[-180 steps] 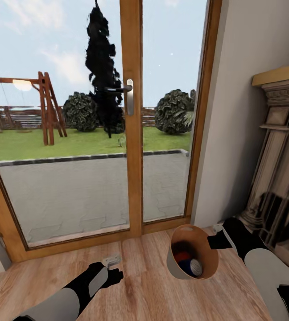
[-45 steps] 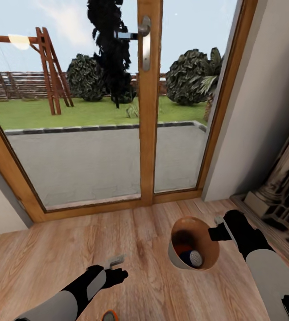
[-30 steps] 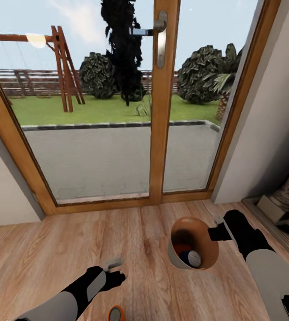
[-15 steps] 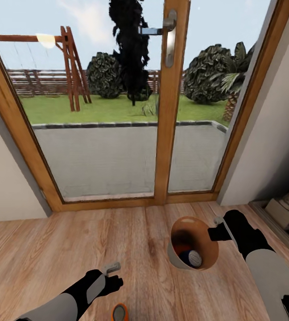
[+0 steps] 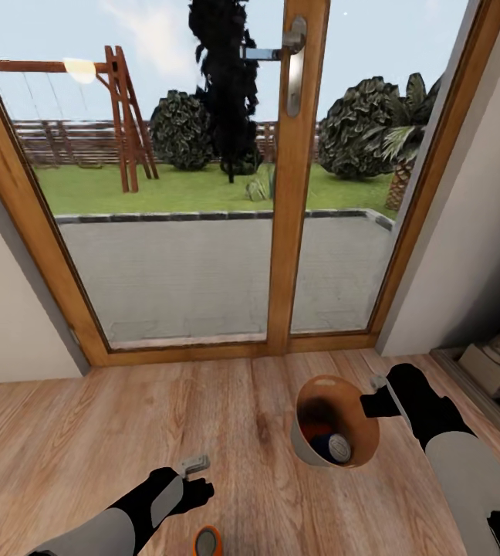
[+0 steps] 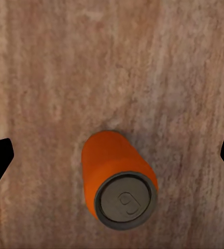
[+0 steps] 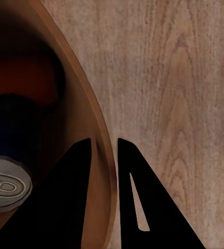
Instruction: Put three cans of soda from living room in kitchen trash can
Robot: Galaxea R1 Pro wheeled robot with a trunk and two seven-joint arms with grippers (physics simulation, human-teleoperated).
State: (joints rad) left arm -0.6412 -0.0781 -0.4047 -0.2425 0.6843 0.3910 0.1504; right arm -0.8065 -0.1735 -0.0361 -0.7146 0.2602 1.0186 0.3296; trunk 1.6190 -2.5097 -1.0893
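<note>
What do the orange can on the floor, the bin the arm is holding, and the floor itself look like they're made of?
The can looks like painted metal: matte orange body, dull grey lid with a pull tab. The bin seems wood-lined, tan inside with a pale grey outside, though it could be plastic. The floor looks like wood planks, with visible grain and seams.

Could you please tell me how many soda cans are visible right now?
3: one soda can upright on the floor by the left gripper; two inside the trash can, blue-white and orange-red; others could be hidden.
</note>
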